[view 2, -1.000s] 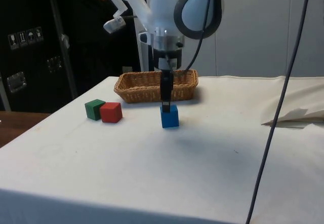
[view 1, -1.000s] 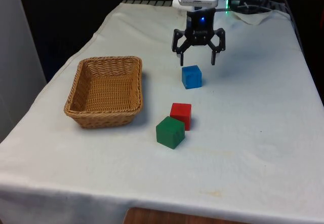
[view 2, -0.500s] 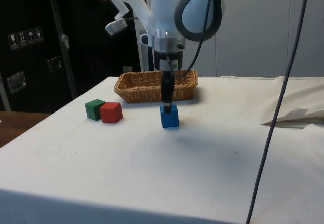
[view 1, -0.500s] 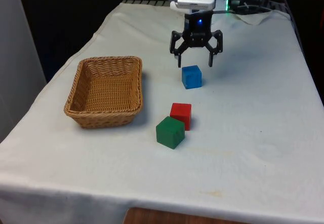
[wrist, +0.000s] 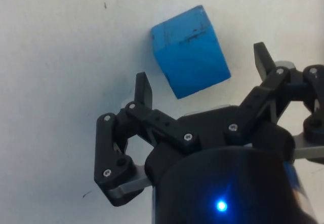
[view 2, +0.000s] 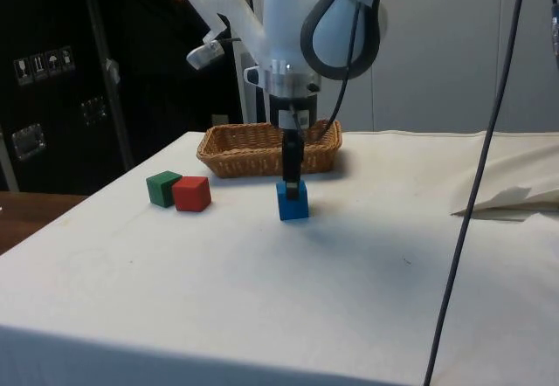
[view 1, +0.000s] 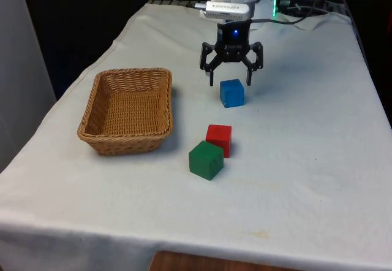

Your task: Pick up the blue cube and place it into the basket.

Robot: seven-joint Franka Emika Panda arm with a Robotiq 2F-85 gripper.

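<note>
Black two-finger gripper [view 1: 231,76] hangs over the white-clothed table [view 1: 306,160], fingers spread wide, nothing between them. Small blue cube [view 1: 231,92] sits flat on the cloth, well apart from the woven wicker basket [view 1: 125,108], which stands toward the front view's left and holds nothing.

Key relation: the cube is below the fingertips and offset slightly from them, toward the near end of the table. In the front view the tips end just above and behind the cube's top face. From the side, the gripper [view 2: 292,179] comes down to about the cube's [view 2: 293,201] top edge; I cannot tell whether it touches. The wrist view has the cube [wrist: 191,51] lying ahead of the spread fingers [wrist: 144,88] rather than squarely between them, and turned at an angle to the line joining the tips.

Judgement: approach stage, no grasp yet. The next move likely needs a short shift toward the cube and a descent so the fingers straddle it, perhaps with some wrist rotation to meet flat faces rather than corners.

Also on the cloth: a red cube [view 1: 218,139] and a green cube [view 1: 206,159], touching each other, nearer the table's front edge. Clear of the gripper's line down.
</note>
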